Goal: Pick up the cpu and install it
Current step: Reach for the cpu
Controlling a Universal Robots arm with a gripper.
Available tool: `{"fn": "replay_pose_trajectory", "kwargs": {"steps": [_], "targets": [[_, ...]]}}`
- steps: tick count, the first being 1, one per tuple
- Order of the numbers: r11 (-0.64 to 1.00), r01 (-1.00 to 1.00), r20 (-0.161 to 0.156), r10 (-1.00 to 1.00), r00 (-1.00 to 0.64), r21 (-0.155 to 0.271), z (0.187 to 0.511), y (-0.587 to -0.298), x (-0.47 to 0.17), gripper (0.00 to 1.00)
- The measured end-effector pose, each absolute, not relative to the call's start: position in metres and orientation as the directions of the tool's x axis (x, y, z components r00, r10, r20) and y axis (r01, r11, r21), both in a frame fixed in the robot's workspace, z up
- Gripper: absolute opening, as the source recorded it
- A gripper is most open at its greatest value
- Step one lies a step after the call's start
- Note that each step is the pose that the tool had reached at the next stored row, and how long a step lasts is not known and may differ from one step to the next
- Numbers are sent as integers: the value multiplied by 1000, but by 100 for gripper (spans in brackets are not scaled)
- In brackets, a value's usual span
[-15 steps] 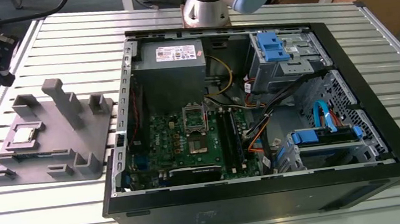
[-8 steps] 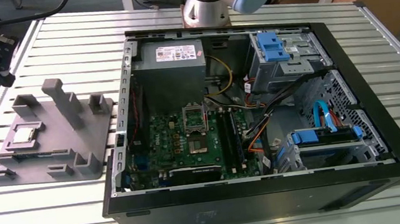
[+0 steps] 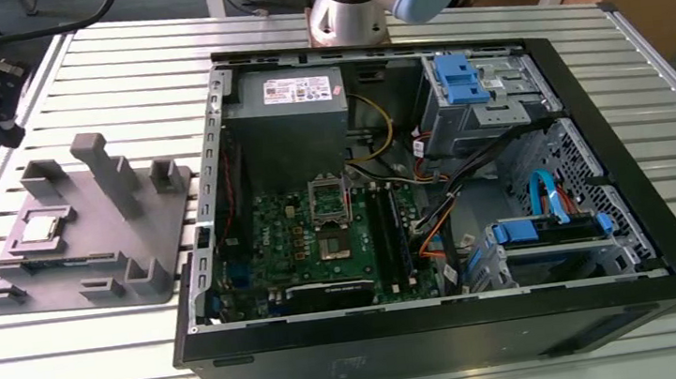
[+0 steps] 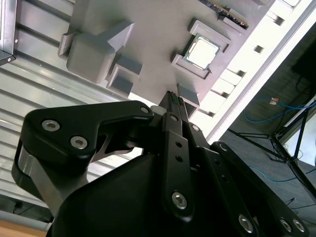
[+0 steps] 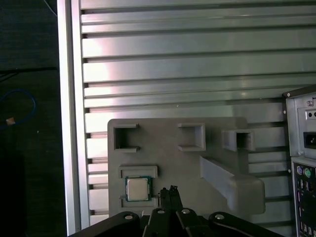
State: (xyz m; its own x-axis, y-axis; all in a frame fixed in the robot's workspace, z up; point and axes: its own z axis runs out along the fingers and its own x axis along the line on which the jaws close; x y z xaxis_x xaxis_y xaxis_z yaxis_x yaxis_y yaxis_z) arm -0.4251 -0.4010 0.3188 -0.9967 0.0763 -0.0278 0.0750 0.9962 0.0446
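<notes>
The black two-fingered gripper hangs empty, tips pinched together, above the grey plastic tray. Just beyond them the small square silver-topped cpu lies flat in its recess, at the exterior view's left of the open black computer case. Picking cleanly likely needs the jaws spread and squared to its edges

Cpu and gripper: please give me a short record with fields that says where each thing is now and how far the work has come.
cpu: lies flat in a square recess of the tray, metal top up
tray: grey, on the slatted table, at the exterior view's left of the case
gripper: shut, holds nothing, over the tray, not touching the cpu
case: open, green board inside
work: cpu not yet picked up
</notes>
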Motion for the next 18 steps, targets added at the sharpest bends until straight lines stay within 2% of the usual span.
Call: {"fn": "replay_pose_trajectory", "kwargs": {"steps": [18], "targets": [[996,75,-28,76,-997,45,300,-412,-446,11]]}}
